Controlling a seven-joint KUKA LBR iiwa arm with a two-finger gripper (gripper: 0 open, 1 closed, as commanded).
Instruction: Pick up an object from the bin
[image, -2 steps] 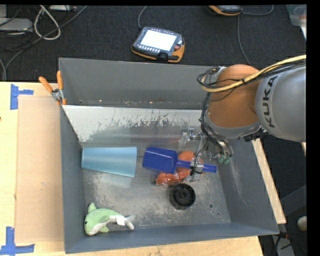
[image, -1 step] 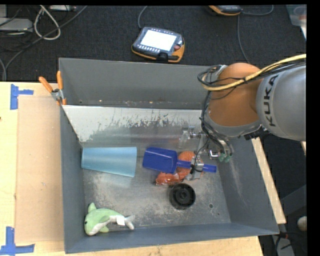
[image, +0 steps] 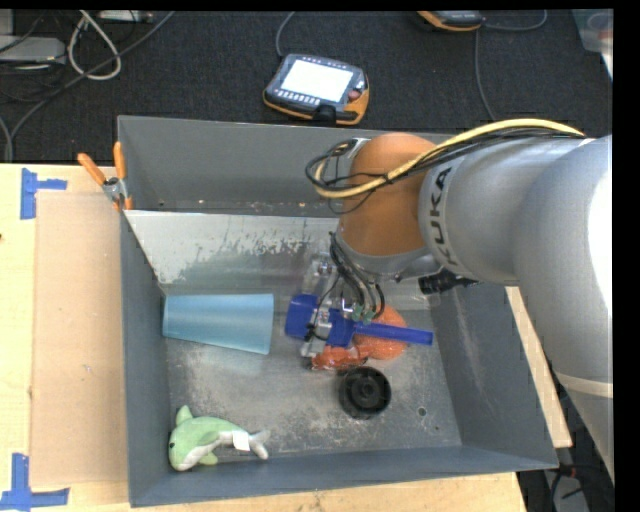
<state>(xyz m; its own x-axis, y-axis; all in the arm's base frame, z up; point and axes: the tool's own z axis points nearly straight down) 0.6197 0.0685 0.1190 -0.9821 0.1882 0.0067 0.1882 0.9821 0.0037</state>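
Tool (image: 335, 322) is hanging low in the grey bin (image: 230, 390), over an orange lump (image: 385, 347) and blue plastic piece (image: 299, 315) — grip state cannot be told. Black disc (image: 363, 392) is lying just beside.

Dark floor (image: 200, 60) (loose cables (image: 116, 60) trailing), an orange-edged control pendant (image: 316, 87) lying there.

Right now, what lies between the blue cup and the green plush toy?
Nothing: camera view shows bare bin floor between blue cup and plush toy.

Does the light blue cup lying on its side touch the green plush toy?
Apart. The camera view shows bare bin floor between the light blue cup and the green plush toy below it.
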